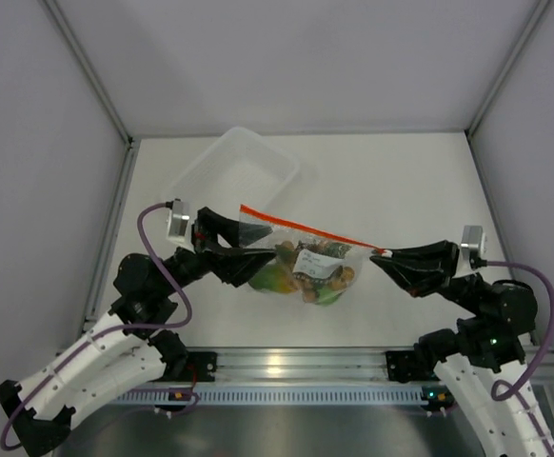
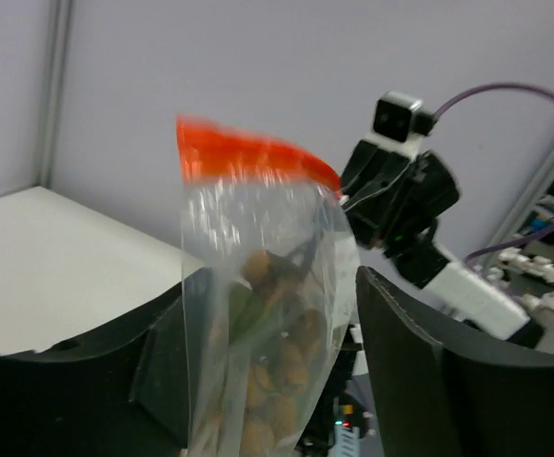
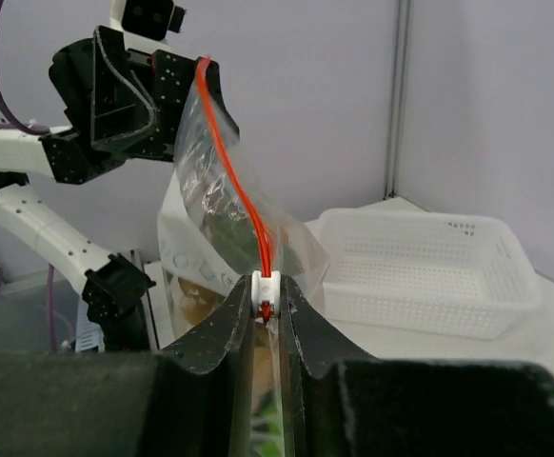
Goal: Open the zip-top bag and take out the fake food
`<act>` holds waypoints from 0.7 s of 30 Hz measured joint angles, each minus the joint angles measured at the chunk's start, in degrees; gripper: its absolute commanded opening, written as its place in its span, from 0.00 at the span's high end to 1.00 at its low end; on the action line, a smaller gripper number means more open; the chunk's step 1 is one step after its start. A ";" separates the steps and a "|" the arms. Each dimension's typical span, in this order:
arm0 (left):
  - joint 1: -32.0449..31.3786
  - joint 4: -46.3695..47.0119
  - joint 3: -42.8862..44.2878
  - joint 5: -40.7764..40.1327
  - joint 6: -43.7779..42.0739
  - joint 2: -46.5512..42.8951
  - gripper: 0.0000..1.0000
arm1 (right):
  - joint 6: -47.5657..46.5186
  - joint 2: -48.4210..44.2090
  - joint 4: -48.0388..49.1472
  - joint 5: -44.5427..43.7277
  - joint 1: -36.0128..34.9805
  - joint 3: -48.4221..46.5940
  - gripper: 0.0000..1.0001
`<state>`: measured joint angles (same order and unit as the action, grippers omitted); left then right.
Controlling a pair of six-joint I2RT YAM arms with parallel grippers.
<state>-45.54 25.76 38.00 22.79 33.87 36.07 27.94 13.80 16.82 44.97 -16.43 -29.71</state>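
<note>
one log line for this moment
left gripper: open around zip-top bag | right gripper: shut on zip slider | fake food: inside bag | tray: behind, untouched

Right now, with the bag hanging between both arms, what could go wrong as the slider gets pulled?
The right end effector pinches only the small white slider, so it might slip off under tension. The left end effector is open, not gripping the zip-top bag around the fake food, below the red zip strip. The plastic may stretch or slide rather than let the slider run.
</note>
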 measured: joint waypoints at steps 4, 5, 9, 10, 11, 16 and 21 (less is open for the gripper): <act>0.00 -3.13 -0.52 -2.56 -2.95 0.00 0.12 | -6.08 5.18 -10.58 0.48 0.00 -7.54 1.00; 0.00 -3.54 -0.76 -3.17 -3.65 0.00 0.07 | -6.88 5.97 -12.26 0.46 0.00 -8.13 1.00; 0.00 -6.27 -1.07 -6.84 -6.45 -0.26 0.02 | -9.38 9.64 -18.73 1.07 0.00 -8.72 1.00; 0.00 -6.80 -1.07 -7.65 -7.21 -0.35 0.02 | -9.68 10.47 -19.76 1.29 0.00 -8.72 1.00; 0.00 -7.19 -1.11 -8.59 -8.15 -0.35 0.02 | -10.05 11.34 -20.79 1.64 0.00 -8.72 1.00; 0.00 -7.58 0.20 -6.21 -11.96 3.91 0.02 | -12.94 14.62 -25.75 2.19 -0.33 -9.09 1.00; -0.07 -7.82 7.76 3.21 -15.34 19.80 0.07 | -16.57 17.90 -31.52 2.01 -1.75 -11.23 1.00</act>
<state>-45.60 17.93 45.76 26.00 18.52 55.88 11.38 31.70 -14.70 46.98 -18.17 -40.95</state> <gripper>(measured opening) 0.945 0.120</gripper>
